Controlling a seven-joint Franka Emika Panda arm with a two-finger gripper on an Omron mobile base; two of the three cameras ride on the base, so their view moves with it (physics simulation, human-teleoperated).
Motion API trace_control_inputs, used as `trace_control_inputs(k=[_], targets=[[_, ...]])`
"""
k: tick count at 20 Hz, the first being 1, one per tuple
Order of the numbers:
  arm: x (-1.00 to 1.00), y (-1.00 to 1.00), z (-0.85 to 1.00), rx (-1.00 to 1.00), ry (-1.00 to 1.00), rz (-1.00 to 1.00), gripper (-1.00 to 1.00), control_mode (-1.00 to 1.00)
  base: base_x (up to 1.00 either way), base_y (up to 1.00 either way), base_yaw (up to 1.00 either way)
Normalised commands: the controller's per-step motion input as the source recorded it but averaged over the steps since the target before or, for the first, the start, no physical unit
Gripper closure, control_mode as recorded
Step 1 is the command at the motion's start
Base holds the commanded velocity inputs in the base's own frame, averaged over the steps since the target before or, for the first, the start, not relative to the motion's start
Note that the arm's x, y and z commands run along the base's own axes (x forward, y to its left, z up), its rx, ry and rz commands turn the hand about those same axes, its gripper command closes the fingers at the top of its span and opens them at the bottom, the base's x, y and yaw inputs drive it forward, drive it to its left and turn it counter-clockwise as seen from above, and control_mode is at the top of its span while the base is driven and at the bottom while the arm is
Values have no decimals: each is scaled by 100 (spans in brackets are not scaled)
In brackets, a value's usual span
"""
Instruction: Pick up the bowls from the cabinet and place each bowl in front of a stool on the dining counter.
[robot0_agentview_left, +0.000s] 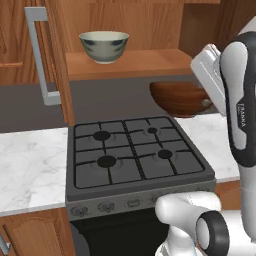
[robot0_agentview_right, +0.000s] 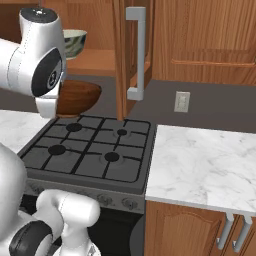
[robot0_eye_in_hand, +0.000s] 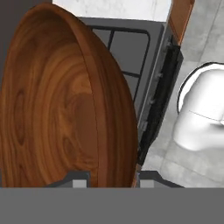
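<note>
You have the brown bowl (robot0_eye_in_hand: 65, 100) in the gripper (robot0_eye_in_hand: 109, 177): in the hand view the two finger tips stand narrow on either side of its rim, one tip inside the bowl and one outside, so the jaws pinch the wall. The wood grain of the inside faces the camera there, and the bowl stands on edge in that view.

From the left base view you see the brown bowl (robot0_agentview_left: 180, 97) in the air, held clear above the back right corner of the stove (robot0_agentview_left: 135, 150), below the level of the cabinet shelf (robot0_agentview_left: 130, 62). The white hand covers its right side. In the right base view the same bowl (robot0_agentview_right: 77, 97) shows just behind the arm's big joint, over the stove's (robot0_agentview_right: 90, 150) back left burners, touching nothing but the gripper as far as you can tell.

The pale bowl (robot0_agentview_left: 104, 46) sits upright on the shelf, toward its left end, well apart from the brown one. In the right base view you catch only part of it (robot0_agentview_right: 75, 42) past the arm.

The cabinet door (robot0_agentview_left: 47, 55) stands open at the left of the shelf, its grey bar handle (robot0_agentview_left: 40, 60) facing you. White marble worktops (robot0_agentview_right: 205, 165) flank the stove on both sides, and a wall socket (robot0_agentview_right: 181, 101) sits on the dark backsplash to the right.
</note>
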Motion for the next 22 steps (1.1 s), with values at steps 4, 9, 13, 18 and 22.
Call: trace_control_inputs(k=[4, 9, 13, 18, 22], targets=[[-50, 6, -39, 0, -20, 0, 100, -100, 0, 0, 0], [-40, 0, -32, 0, -20, 0, 100, -100, 0, 0, 0], [-32, 0, 0, 0, 0, 0, 100, -100, 0, 0, 0], [-27, 0, 0, 0, 0, 1, 100, -100, 0, 0, 0], [0, 0, 0, 0, 0, 0, 100, 100, -78, 10, 41]])
